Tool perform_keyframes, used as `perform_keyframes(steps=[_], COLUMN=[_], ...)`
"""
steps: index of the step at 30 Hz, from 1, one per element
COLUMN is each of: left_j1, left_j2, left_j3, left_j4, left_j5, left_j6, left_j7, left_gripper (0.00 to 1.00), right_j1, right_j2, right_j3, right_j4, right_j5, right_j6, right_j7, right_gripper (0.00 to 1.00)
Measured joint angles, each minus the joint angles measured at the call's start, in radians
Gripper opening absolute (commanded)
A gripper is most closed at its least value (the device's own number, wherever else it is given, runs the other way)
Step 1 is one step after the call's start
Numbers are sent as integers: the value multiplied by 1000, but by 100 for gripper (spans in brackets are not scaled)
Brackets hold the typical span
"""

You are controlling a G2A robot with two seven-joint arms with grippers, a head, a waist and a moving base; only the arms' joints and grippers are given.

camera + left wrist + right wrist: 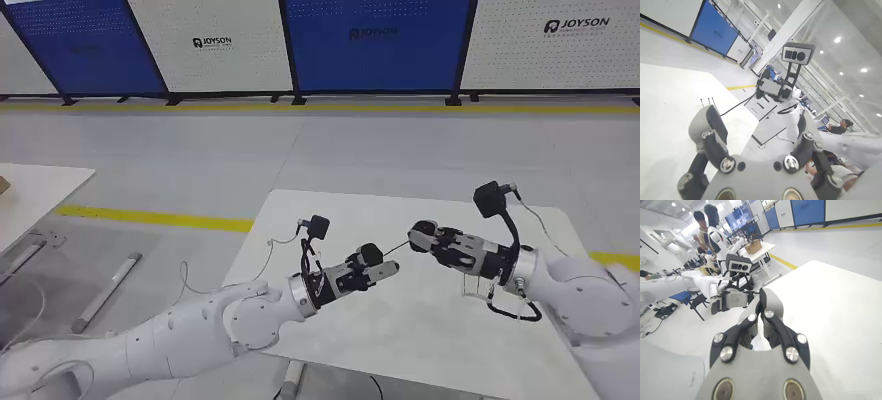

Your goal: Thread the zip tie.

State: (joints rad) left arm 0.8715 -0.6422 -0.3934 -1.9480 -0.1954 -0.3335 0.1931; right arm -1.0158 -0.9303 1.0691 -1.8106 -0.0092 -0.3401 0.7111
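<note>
A thin black zip tie (738, 105) runs from my right gripper (761, 89) toward one pad of my left gripper (757, 111). Its free end lies against the left gripper's finger (715, 117). The left gripper's jaws stand wide apart, with nothing between them. In the top view the two grippers face each other above the white table (400, 330), left gripper (380, 264) and right gripper (420, 237) a short gap apart, with the zip tie (398, 246) bridging them. My right gripper (761, 293) is shut on the tie's other end.
Three spare zip ties (708, 101) stand upright on the table near my right gripper. A second table (30, 195) stands to the left across a yellow floor line, with a cardboard box (753, 246) on it. Blue and white partitions (375, 45) close off the back.
</note>
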Motion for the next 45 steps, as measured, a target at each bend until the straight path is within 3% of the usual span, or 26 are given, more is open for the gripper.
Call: perform_keyframes(steps=[5, 9, 17, 20, 23, 25, 33, 38, 45], left_j1=[20, 41, 45, 55, 65, 71, 72, 84, 85], left_j2=[-13, -31, -34, -48, -70, -79, -80, -96, -123], left_j3=[-24, -45, -46, -60, -93, -105, -106, -118, -133], left_j4=[27, 34, 30, 14, 34, 47, 46, 56, 102], left_j5=[-21, -95, -95, -159, -235, -233, -229, -274, -350], left_j6=[-7, -7, -6, -6, -7, -7, -6, 0, -7], left_j7=[-17, -26, -35, -51, -70, -59, -57, -100, -159], left_gripper=[100, 100, 100, 100, 100, 100, 100, 100, 100], right_j1=[-49, -67, -72, -82, -87, -87, -93, -103, -112], right_j2=[3, 1, -1, -6, -12, -13, -16, -27, -37], right_j3=[38, 38, 34, 32, 26, 24, 19, 35, 44], right_j4=[-29, -26, -30, -35, -28, -23, -29, -28, -17], right_j5=[6, 71, 69, 63, 47, 38, 55, 157, 145], right_j6=[0, 0, 0, 0, 3, 9, 4, 0, 0], right_j7=[-39, -11, -24, -65, -92, -96, -103, -132, -103], right_gripper=[0, 0, 0, 0, 0, 0, 0, 0, 0])
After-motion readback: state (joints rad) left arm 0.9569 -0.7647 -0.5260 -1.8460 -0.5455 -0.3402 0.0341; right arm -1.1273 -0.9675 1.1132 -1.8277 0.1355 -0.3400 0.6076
